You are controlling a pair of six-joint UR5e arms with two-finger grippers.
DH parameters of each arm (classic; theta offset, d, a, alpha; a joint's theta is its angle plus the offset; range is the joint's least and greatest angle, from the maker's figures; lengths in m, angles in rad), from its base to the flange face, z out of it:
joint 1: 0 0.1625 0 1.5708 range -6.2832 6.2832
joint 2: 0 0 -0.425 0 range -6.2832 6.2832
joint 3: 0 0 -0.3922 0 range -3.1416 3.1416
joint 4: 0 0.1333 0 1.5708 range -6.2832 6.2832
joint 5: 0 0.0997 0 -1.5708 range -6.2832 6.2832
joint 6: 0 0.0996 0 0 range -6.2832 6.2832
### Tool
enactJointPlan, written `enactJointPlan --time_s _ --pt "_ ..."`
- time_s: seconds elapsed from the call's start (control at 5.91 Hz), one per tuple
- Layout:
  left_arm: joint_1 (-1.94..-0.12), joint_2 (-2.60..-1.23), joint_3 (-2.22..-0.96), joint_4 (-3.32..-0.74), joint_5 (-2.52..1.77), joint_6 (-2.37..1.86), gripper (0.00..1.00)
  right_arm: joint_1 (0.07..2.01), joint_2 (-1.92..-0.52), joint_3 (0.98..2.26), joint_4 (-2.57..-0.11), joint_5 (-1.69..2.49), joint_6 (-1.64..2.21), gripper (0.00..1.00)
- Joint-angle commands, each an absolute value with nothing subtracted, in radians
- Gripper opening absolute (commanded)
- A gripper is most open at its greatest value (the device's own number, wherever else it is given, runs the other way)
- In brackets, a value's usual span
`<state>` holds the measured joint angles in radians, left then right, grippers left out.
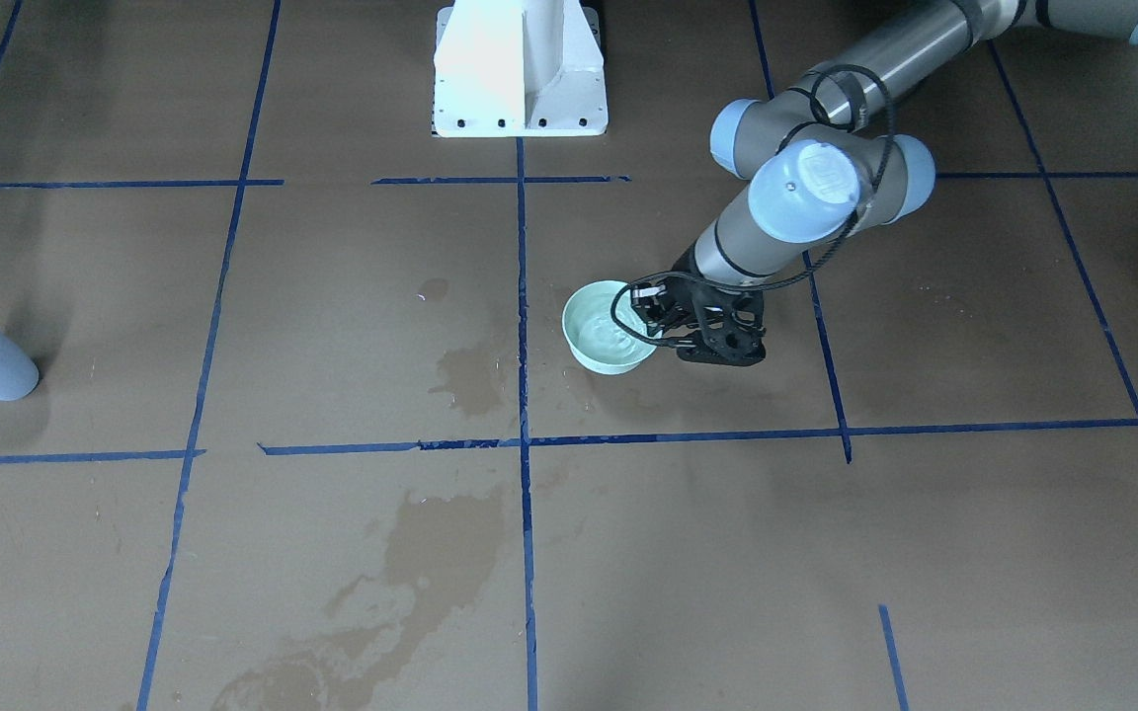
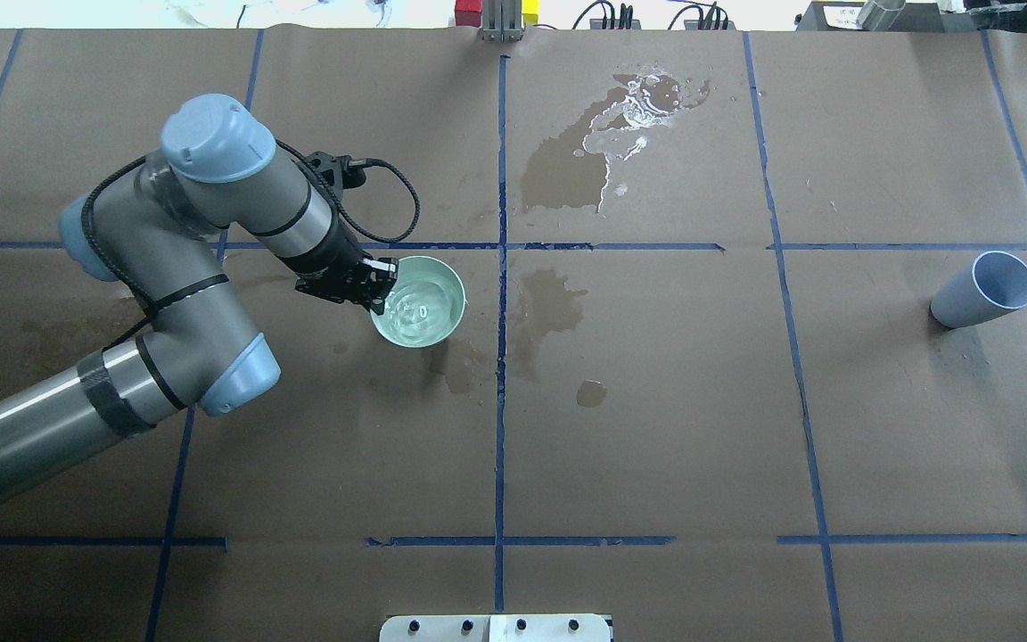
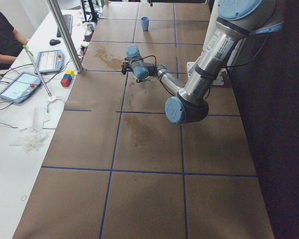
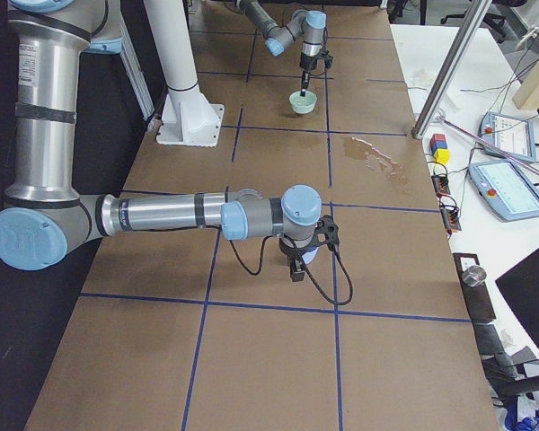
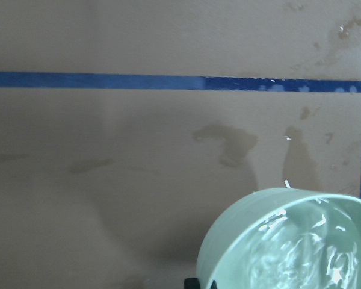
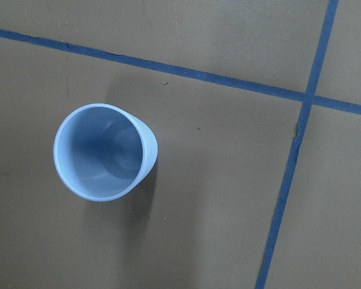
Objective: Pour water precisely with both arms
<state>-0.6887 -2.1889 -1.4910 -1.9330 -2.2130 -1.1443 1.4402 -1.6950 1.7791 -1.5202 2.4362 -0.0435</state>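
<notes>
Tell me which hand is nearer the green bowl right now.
Left. The left hand sits at the green bowl's rim. The right hand hangs above the blue cup, far off toward the robot's right end of the table.

left arm [image 2: 176, 283] bent, left hand [image 2: 378, 287] pointing down | right arm [image 4: 162, 215] outstretched, right hand [image 4: 296, 268] pointing down

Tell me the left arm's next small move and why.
Probably carry the lifted bowl sideways, toward the blue cup's side, keeping it level: the left gripper seems pinched on its rim, the water inside is rippling, and the blue cup sits far across the table.
</notes>
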Motion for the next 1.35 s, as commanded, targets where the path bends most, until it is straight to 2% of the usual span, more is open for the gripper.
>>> enactJointPlan --time_s 0.0,0.85,1.01,1.18 --pt "-0.638 -2.283 -1.41 -1.933 -2.166 -1.154 0.0 1.439 -1.695 1.779 -1.522 2.436 -0.044 1.0" --pt "-0.604 -2.345 -1.347 -1.937 -2.143 -1.154 0.06 1.437 -1.697 1.781 -1.465 2.454 -0.043 1.0" --pt "-0.604 -2.345 -1.347 -1.94 -2.143 -1.154 0.17 1.437 -1.698 1.779 -1.456 2.456 -0.043 1.0" --pt "-0.604 -2.345 -1.347 -1.945 -2.143 -1.152 0.62 1.437 -1.698 1.779 -1.454 2.454 -0.043 1.0"
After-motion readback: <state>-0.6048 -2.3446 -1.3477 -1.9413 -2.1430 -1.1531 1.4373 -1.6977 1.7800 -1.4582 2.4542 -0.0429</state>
